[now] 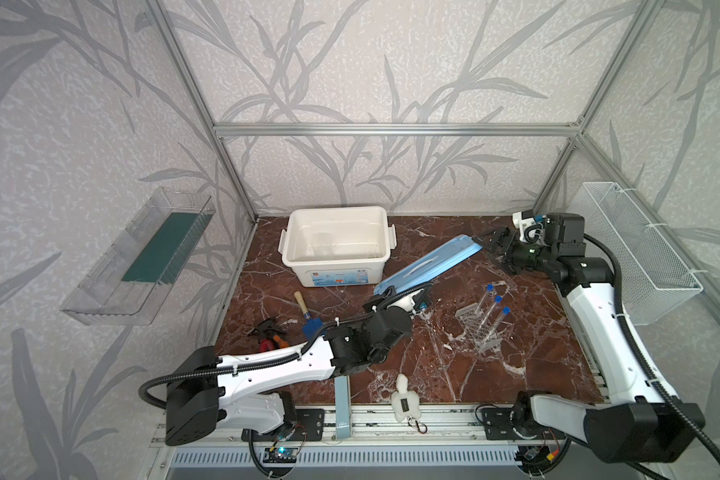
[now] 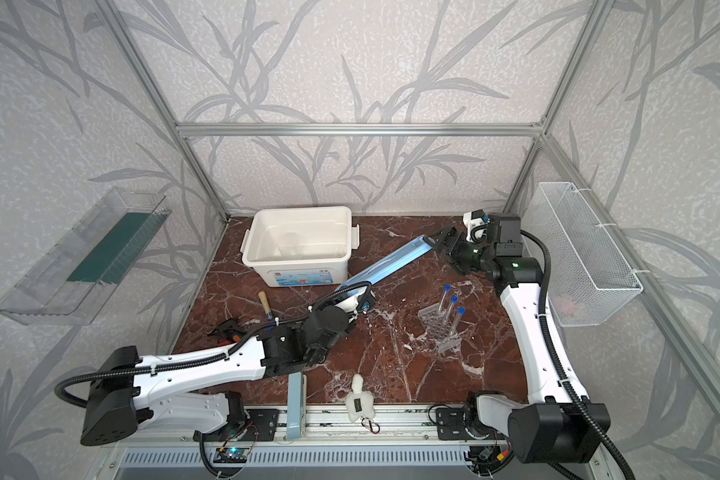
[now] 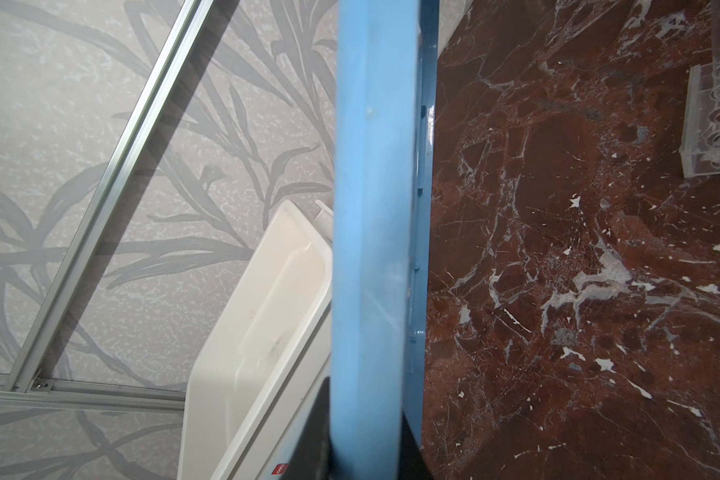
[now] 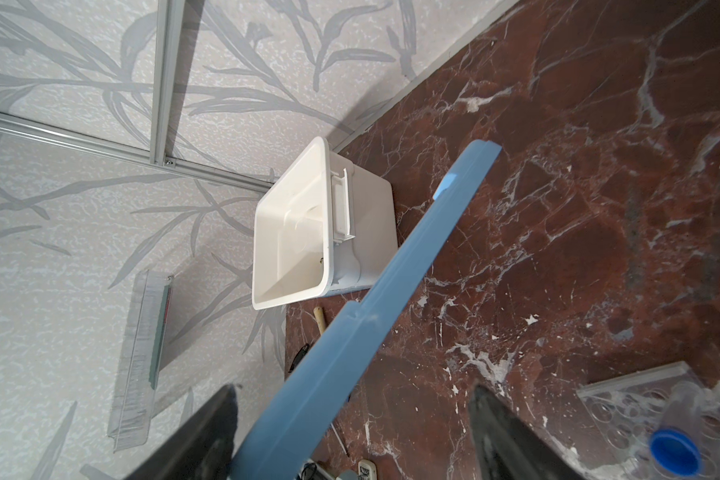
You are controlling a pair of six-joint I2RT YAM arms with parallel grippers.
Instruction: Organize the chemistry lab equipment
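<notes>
Pinches blue lid (image 1: pixel 429 266) at its eight-o'clock end in left jaws; holds right jaws spread around its two-o'clock end. Has tube rack (image 1: pixel 476 328), three blue-capped tubes (image 1: pixel 492 313) inside, on desk (image 1: pixel 433 374) at six o'clock from right jaws.

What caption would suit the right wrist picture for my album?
Open right gripper straddling one end of a blue lid, with the white bin beyond on the marble table.

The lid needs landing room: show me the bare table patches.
Bare marble lies front-centre, between the tube rack, the plush toy and the left arm. Also right of the rack, beside the right arm. Crowded: the left edge, with trowel and screwdriver.
</notes>
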